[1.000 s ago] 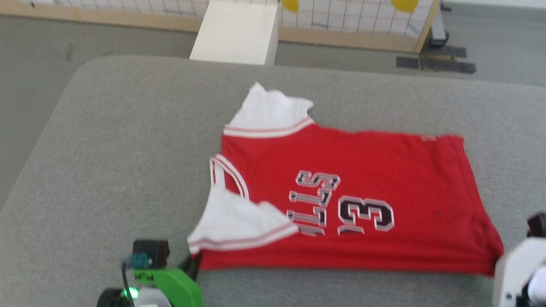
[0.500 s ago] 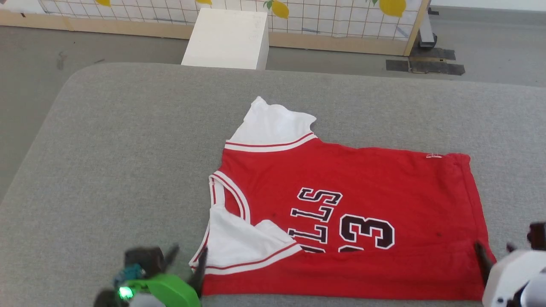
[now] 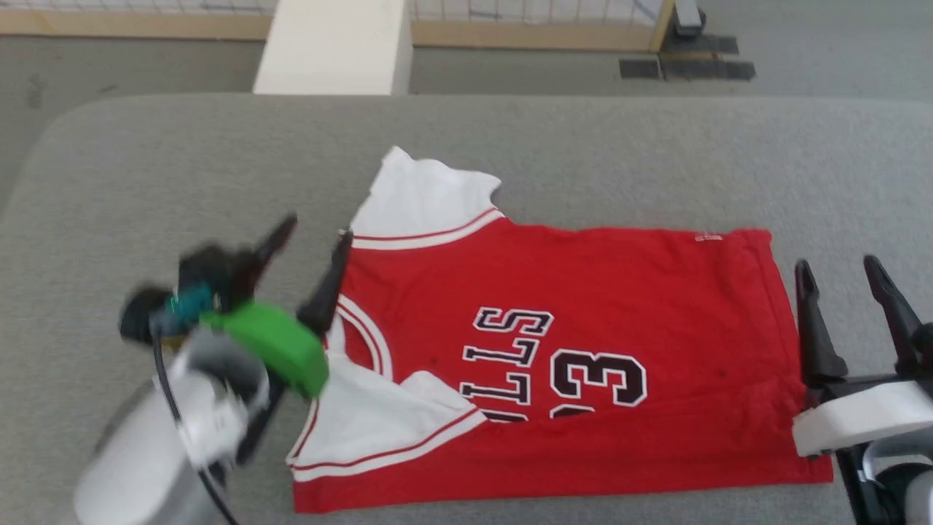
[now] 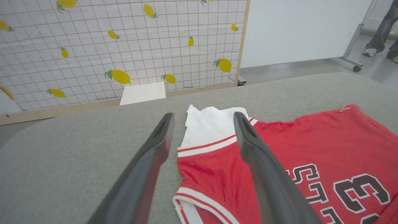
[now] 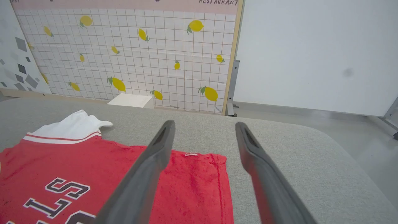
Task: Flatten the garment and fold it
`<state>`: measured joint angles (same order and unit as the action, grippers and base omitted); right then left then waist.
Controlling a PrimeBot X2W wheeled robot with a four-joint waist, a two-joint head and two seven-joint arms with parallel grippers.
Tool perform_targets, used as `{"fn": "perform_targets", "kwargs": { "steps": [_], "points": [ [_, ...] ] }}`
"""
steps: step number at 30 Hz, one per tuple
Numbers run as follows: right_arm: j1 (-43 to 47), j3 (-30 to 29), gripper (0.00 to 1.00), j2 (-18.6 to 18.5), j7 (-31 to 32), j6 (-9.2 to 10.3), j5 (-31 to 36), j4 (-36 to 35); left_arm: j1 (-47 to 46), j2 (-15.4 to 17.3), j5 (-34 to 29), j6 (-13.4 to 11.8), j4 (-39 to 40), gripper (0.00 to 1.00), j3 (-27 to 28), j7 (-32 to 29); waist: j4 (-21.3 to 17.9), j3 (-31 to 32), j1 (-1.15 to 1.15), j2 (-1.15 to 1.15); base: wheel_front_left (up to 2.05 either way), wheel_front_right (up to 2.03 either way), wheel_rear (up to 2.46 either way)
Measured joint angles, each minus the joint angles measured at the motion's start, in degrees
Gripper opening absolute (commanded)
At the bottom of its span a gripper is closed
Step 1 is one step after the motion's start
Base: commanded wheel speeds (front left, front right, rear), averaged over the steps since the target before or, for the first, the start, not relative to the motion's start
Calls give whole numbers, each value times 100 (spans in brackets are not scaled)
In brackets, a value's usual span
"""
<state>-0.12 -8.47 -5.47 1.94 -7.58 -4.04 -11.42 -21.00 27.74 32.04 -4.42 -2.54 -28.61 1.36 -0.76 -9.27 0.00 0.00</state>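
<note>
The right claw (image 5: 204, 124) gapes, seemingly above the garment (image 5: 93, 161).

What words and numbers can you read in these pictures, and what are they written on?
"LLS": black letters on the red garment; the word's start is hidden under the folded white sleeve.
"3": beside them, on the garment.
"RESTAURANT": top edge of the lemon wall panel.
Too small to read: the white mark at the garment's hem.

The garment (image 3: 583, 292) lies at the worktop's (image 3: 182, 168) centre. The left gripper (image 3: 318, 227) is at its 9 o'clock and the right gripper (image 3: 836, 264) at its 3 o'clock. A box (image 3: 332, 47) stands beyond the worktop at 11 o'clock.
</note>
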Motion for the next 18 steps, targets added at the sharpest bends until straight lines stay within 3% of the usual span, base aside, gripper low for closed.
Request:
{"fn": "perform_targets", "kwargs": {
  "steps": [6,9,18],
  "points": [
    [-218,122,100,174,-292,0,46,-22,-1378,268,0,720,-757,100,-237,-1273,-301,-461,0,0,0,0,0],
    [-321,172,100,231,-396,0,35,-23,-2020,423,20,954,-1237,100,-366,-1848,-476,-719,0,0,0,0,0],
    [-474,243,100,246,-553,0,-240,31,-3349,657,532,1137,-2483,100,-422,-3277,-991,-1465,0,0,0,0,0]
  ]
}}
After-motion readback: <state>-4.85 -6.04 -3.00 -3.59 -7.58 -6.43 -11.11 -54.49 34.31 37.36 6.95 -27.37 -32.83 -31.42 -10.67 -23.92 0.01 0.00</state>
